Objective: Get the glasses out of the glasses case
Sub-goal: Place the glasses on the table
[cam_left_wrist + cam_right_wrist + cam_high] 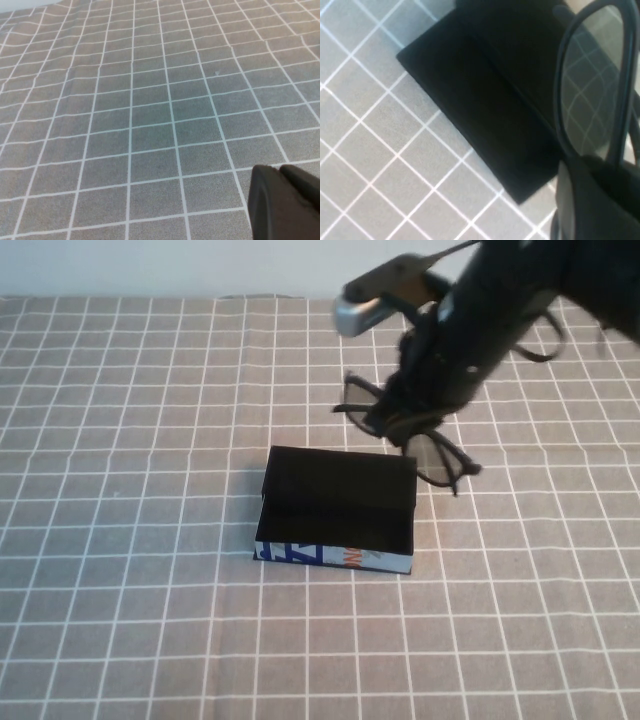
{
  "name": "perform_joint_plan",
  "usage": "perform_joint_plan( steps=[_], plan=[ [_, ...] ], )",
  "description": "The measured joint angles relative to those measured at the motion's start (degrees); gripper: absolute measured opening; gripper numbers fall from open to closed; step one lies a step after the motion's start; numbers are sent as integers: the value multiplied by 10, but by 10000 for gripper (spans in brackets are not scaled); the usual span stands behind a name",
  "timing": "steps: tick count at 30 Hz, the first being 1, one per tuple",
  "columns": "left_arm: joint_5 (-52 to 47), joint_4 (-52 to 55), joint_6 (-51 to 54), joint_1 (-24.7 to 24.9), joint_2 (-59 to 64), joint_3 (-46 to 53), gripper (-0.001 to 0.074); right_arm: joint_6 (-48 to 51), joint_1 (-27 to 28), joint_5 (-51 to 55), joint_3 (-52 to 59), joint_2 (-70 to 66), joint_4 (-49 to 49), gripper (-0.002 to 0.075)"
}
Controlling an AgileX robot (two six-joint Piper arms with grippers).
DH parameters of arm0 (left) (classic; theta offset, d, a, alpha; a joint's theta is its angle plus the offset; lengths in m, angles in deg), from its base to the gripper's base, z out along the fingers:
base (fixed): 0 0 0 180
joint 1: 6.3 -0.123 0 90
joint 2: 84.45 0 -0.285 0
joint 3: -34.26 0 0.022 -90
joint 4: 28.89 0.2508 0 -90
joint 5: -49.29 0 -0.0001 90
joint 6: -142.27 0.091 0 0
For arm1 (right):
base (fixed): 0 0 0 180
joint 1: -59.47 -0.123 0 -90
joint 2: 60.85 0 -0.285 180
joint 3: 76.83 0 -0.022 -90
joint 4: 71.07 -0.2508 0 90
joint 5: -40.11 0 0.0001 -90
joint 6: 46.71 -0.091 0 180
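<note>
The right claw (405, 425) hangs above the desk (130, 440), clamped on the glasses (432, 455), which dangle from it clear of the cloth, one lens poking out to its left and the other hanging below and to its right. Just beneath and in front of the claw sits the glasses case (337, 512), lid flipped back, its black hollow showing nothing inside, so I judge the lift is done and only setting the glasses down remains. Holding them high keeps the frame from catching the case wall. The right wrist view adds what the high view lacks: a lens (592, 75) seen close, see-through, with the case (485, 100) behind it. The left claw (285, 202) appears only in its own wrist view, fingers together, over bare checked cloth well apart from everything.
</note>
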Motion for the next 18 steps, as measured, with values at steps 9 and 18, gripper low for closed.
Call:
perform_joint_plan(
  steps=[9,18],
  plan=[
    [0,0,0,0,0,0,-4,-137,38,-154,255,127,-4,61],
    [0,0,0,0,0,0,-4,-265,59,-262,457,167,-63,61]
  ],
)
